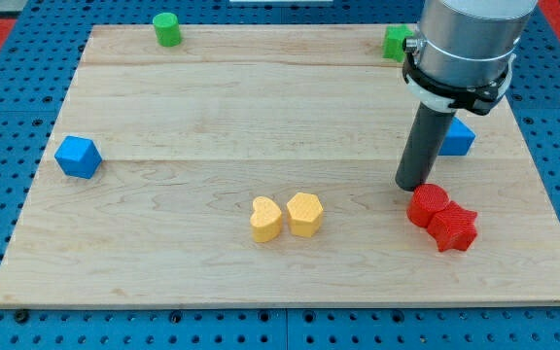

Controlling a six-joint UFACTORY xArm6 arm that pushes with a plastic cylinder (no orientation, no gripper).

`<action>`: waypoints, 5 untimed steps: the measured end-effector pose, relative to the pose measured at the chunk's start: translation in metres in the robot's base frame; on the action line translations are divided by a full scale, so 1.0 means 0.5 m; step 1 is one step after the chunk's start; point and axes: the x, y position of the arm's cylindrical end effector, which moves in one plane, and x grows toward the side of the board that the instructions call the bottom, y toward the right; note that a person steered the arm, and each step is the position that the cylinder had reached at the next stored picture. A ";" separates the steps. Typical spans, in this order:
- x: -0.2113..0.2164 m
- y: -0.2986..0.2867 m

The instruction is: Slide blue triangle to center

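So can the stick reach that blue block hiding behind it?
Probably yes. My tip sits right beside the blue block, on its left in the view, with nothing between them. The red blocks lie below the tip, out of the way. The rod hides part of the blue block.

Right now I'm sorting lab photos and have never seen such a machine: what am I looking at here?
One camera looks down at a wooden board. The grey cylinder is a robot arm ending in a dark rod; my tip pushes blocks and holds nothing. It rests just left of a partly hidden blue block, the likely blue triangle, and just above two touching red blocks. Also there: a blue cube at left, two yellow blocks near the bottom middle, a green cylinder and another green block along the top.
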 end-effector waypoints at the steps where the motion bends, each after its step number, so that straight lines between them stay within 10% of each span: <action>1: 0.000 0.000; 5: -0.077 0.113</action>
